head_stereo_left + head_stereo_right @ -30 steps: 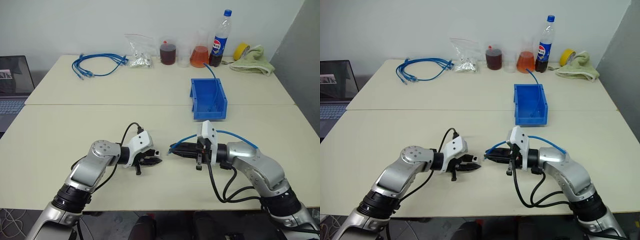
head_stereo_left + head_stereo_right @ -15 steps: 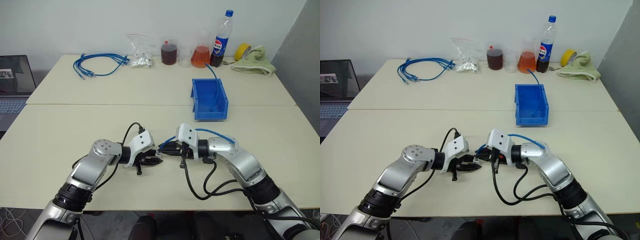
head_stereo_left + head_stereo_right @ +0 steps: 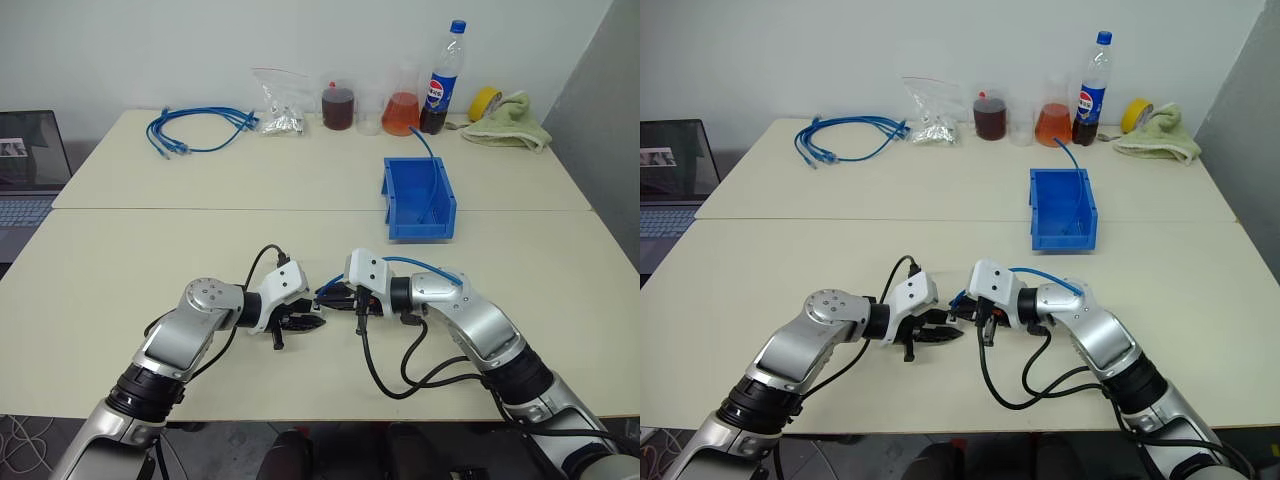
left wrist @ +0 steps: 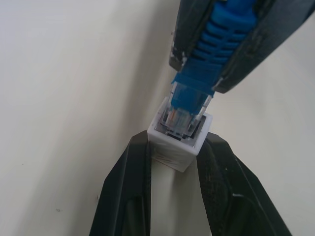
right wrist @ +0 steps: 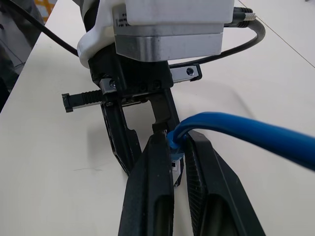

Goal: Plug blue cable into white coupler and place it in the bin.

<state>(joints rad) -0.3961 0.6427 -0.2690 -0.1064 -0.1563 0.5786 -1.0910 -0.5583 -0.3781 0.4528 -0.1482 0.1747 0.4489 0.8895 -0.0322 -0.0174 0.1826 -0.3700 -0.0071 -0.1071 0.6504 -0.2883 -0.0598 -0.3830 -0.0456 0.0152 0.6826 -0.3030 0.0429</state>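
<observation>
Blue cable (image 4: 206, 93) is pinched in my right gripper (image 3: 325, 297), its plug tip just entering the white coupler (image 4: 179, 140), which my left gripper (image 3: 312, 322) clamps above the table, well short of the bin (image 3: 418, 198). My worry: if I push off-axis (the plug looks slightly tilted), the plug could jam or the coupler twist out of my grip.

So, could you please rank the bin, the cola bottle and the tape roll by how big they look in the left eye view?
1. bin, largest.
2. cola bottle, clearly smaller.
3. tape roll, smallest, partly tucked behind the towel.
The bin sits nearer the camera than the other two, so its lead may be exaggerated.
</observation>
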